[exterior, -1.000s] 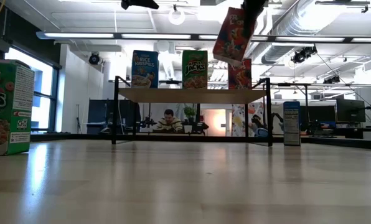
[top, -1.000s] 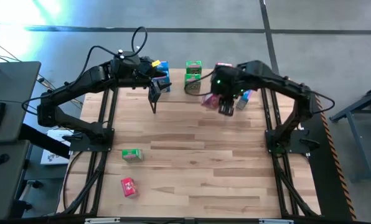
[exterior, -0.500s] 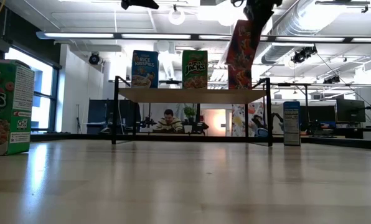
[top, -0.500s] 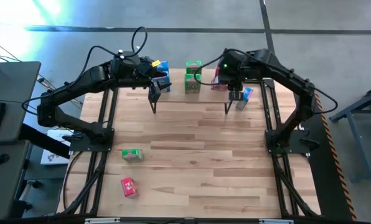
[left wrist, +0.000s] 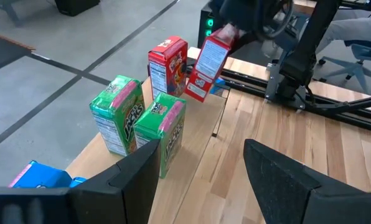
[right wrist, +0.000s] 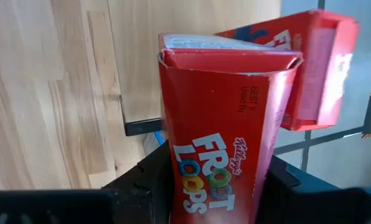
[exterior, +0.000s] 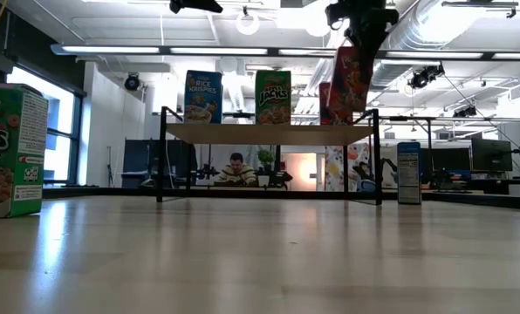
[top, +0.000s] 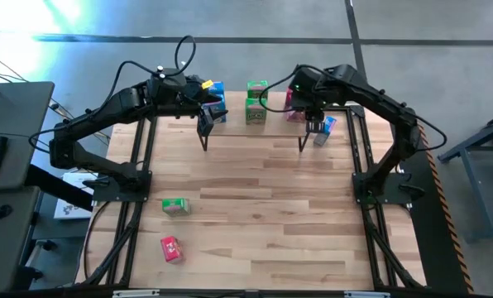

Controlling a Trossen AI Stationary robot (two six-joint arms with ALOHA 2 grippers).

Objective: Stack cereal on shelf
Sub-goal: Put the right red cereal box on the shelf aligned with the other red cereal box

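Note:
The shelf (top: 234, 122) stands at the table's far edge. On its top (exterior: 242, 133) stand two blue boxes (top: 217, 114), two green boxes (left wrist: 164, 130) and one red box (left wrist: 168, 64), each on its base. My right gripper (exterior: 360, 26) is over the shelf's right end, shut on a second red box (exterior: 349, 78) beside the standing red one (right wrist: 313, 68). My left gripper (left wrist: 204, 174) hangs open above the shelf's left end (top: 205, 120), touching nothing. Another blue box (exterior: 408, 173) stands on the table by the shelf's right legs. My right gripper pinches the red box near its upper end (right wrist: 216, 186), one finger (right wrist: 145, 180) on each narrow side, with the printed front facing the wrist camera. The fingers come from above, pointing down. The box hangs tilted below them, its lower end (left wrist: 195, 92) just above the shelf top.
A green box (top: 175, 206) and a red box (top: 171, 248) lie on the table near its left, near corner; the green one looms at the left of the low view (exterior: 11, 148). Black frame rails (top: 139, 165) run along both table sides. A person sits far behind the shelf.
My right gripper has carried the red box toward the far edge, from in front of the shelf's right end to over it. It has come down a little. The box has swung from strongly tilted to nearer upright.

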